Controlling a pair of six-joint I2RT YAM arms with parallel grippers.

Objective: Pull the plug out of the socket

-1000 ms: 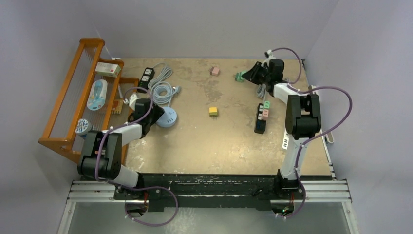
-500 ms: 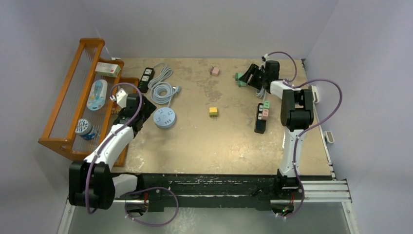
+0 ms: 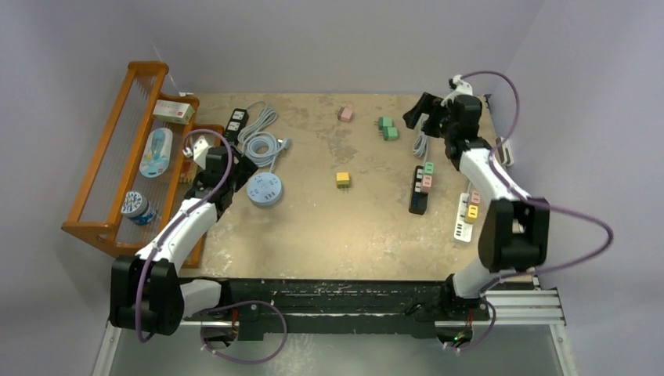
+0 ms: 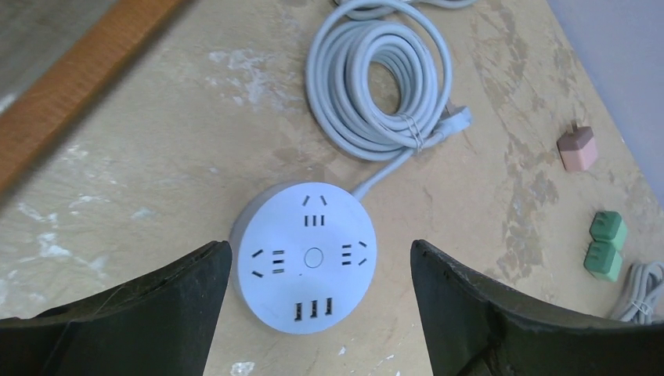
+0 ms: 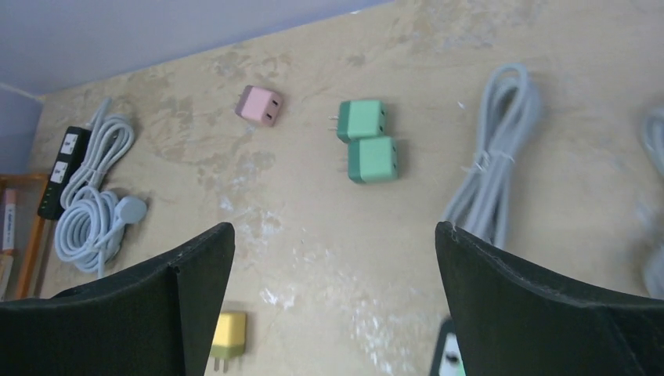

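- Far left of the black power strip [image 3: 418,200], the left gripper [image 4: 319,252] hangs spread wide over a round white hub [image 4: 307,270] with no plug in it.
- The strip's long axis runs near to far. A green plug [image 3: 428,168] and a pink plug [image 3: 427,182] sit at its far end, apparently pointing up.
- Beyond the strip, the right gripper [image 5: 333,235] is spread and empty.
- Risk: with nothing holding it down, the strip may lift with the plug.

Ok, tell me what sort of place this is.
Probably a robot test cell: plain walls box in a scuffed table strewn with a round socket hub, a black power strip and loose green adapters.
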